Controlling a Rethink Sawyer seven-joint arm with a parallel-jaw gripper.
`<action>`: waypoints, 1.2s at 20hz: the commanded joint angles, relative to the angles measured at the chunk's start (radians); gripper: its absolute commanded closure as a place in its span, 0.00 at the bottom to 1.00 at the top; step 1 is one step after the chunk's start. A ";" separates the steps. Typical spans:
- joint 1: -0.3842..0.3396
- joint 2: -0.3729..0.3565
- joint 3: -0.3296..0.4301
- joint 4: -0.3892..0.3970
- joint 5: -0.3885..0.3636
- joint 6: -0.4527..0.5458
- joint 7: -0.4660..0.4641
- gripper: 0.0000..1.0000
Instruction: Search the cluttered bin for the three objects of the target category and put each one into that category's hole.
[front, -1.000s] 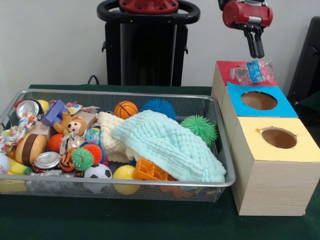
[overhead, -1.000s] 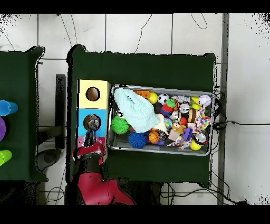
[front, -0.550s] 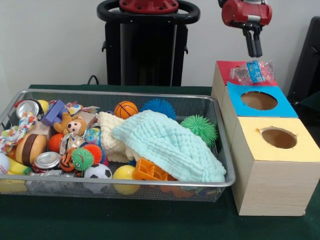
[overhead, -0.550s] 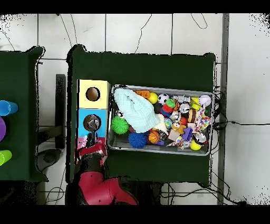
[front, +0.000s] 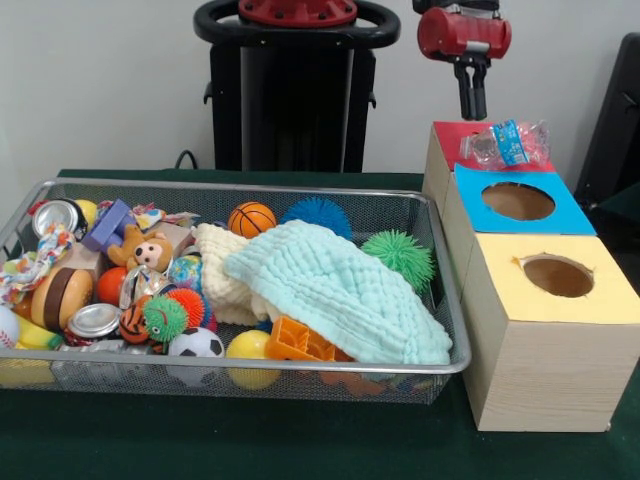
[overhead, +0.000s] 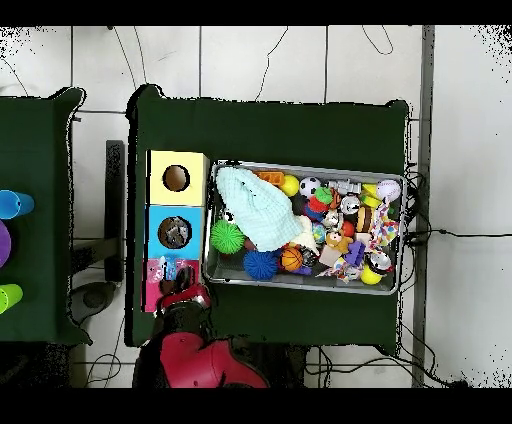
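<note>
Bottle (front: 505, 143) lies across red box (front: 452, 133), hole unentered (step unfinished); gripper (front: 471, 103), pressed together and empty, must nudge it in.

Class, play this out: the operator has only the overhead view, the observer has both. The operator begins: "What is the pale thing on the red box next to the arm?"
Observer: A crushed clear plastic bottle with a blue label. It lies on its side on top of the red box.
Operator: Is the end effector touching it?
Observer: No. The end effector hangs above the box, clear of the bottle, with nothing hanging from it.
Operator: Does the mint cloth lie flat in the bin?
Observer: No. The mint cloth is heaped up, and its top rises above the rim of the wire bin.
</note>
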 joint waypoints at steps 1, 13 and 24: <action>-0.058 -0.107 0.092 0.077 -0.095 0.065 0.122 1.00; 0.020 0.046 0.031 0.044 -0.050 0.068 0.090 1.00; -0.027 0.092 0.129 0.034 -0.072 0.262 0.047 1.00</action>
